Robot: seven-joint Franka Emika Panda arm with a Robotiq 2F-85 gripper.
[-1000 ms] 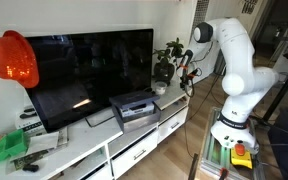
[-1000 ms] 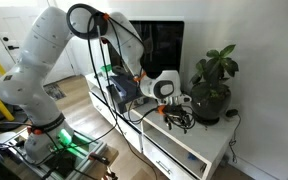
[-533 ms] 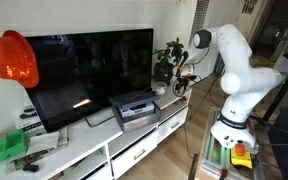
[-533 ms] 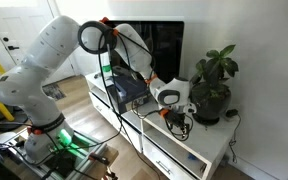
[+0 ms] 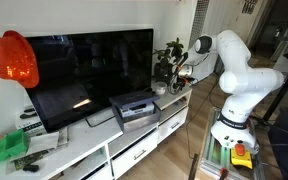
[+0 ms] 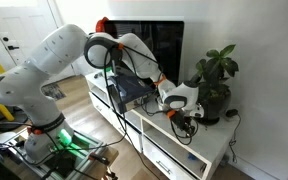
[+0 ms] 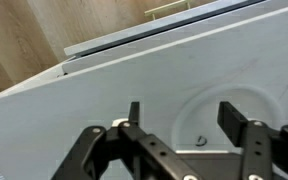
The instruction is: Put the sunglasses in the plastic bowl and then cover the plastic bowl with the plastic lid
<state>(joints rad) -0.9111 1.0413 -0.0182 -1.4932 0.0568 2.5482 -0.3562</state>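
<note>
Plastic bowl, small, round and whitish (image 5: pixel 159 89), stands on the long white bench (image 5: pixel 81 139) in an exterior view, between a grey box and a dark plant pot, close to the pot. Leftmost in that view is a red rounded object (image 5: pixel 12 58) against the wall, with green items (image 5: pixel 9 148) on the bench below it. Next comes the wide black flat television (image 5: pixel 89 70), then the low grey rectangular box (image 5: pixel 134 108) before its right end. Right of the bowl stands the green leafy plant in its dark pot (image 5: pixel 167 65), and the black end effector (image 5: pixel 181 73) hangs beside the leaves on the white robot arm (image 5: pixel 234 60). In the wrist view the end effector (image 7: pixel 182 118) has its fingers set wide apart with nothing gripped. Beneath them lies the white bench top, where a round whitish outline (image 7: pixel 254 110) shows partly between the fingers; whether it is bowl or lid I cannot tell.
</note>
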